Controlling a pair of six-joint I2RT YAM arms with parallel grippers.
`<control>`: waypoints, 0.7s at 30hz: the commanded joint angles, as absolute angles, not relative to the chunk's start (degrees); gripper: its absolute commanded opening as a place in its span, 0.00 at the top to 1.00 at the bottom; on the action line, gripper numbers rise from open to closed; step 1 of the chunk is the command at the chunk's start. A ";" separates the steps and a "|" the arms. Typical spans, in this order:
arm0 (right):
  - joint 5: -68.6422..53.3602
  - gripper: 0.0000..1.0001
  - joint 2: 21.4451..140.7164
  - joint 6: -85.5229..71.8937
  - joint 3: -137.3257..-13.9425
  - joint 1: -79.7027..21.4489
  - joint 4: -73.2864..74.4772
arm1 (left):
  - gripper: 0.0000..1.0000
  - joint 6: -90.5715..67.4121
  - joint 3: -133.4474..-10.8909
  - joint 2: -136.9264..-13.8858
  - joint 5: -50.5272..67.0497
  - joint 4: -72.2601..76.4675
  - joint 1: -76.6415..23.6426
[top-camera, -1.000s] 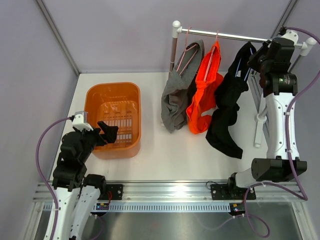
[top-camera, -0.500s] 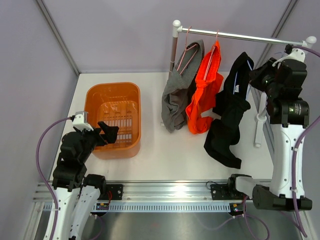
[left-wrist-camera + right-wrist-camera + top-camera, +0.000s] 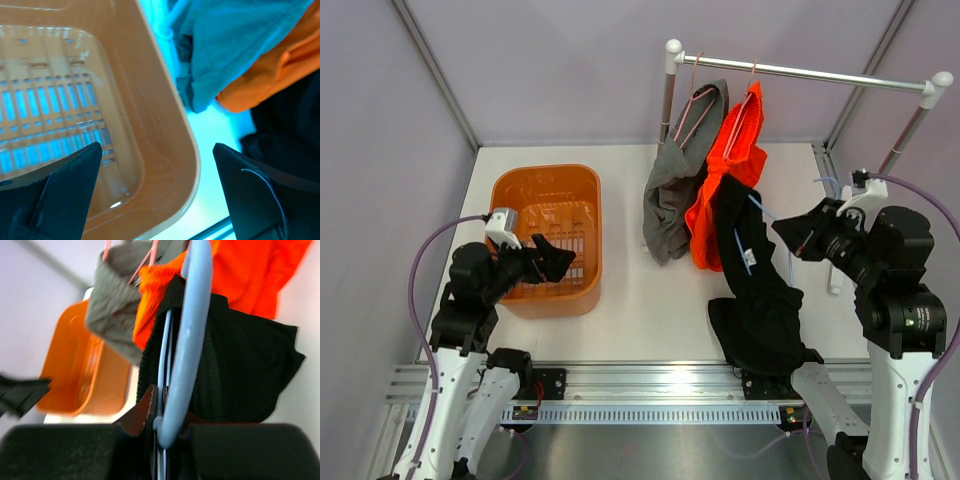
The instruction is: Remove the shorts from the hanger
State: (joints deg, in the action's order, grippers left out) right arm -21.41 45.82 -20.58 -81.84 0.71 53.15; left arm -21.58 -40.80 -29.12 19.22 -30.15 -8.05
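The black shorts (image 3: 757, 290) hang on a light blue hanger (image 3: 188, 340), off the rail, trailing onto the table near its front edge. My right gripper (image 3: 798, 238) is shut on the hanger's hook, to the right of the shorts. The black shorts also show in the middle of the right wrist view (image 3: 240, 375). The orange shorts (image 3: 732, 165) and the grey shorts (image 3: 678, 180) hang on pink hangers from the rail (image 3: 800, 72). My left gripper (image 3: 548, 262) is open and empty over the orange basket.
The orange basket (image 3: 545, 180) stands at the left with nothing in it; its rim shows in the left wrist view (image 3: 192, 150). The rack's right post (image 3: 910, 125) rises behind my right arm. Purple walls enclose the table.
My right gripper has carried the blue hanger with the black shorts off the rail, down and toward the table's front. My left gripper has shifted slightly right over the basket.
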 commanded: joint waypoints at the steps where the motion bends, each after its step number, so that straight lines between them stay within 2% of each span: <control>1: -32.85 1.00 44.04 -22.50 -78.32 -2.72 50.02 | 0.01 -21.71 -45.95 -31.55 26.01 -24.61 -8.53; 6: -27.70 1.00 43.24 -24.07 -73.75 -11.76 49.13 | 0.03 -21.36 -49.83 -35.23 27.33 -24.35 -9.49; 11: -19.09 1.00 46.75 -26.63 -70.41 -26.69 45.44 | 0.04 -21.88 -52.82 -38.49 25.94 -24.35 -13.09; 17: -4.94 1.00 54.57 -29.18 -72.32 -45.22 41.92 | 0.05 -22.06 -53.00 -42.27 15.76 -24.87 -25.03; 21: 5.68 1.00 59.93 -29.44 -76.98 -52.10 43.24 | 0.07 -23.38 -52.30 -43.68 9.33 -24.17 -33.98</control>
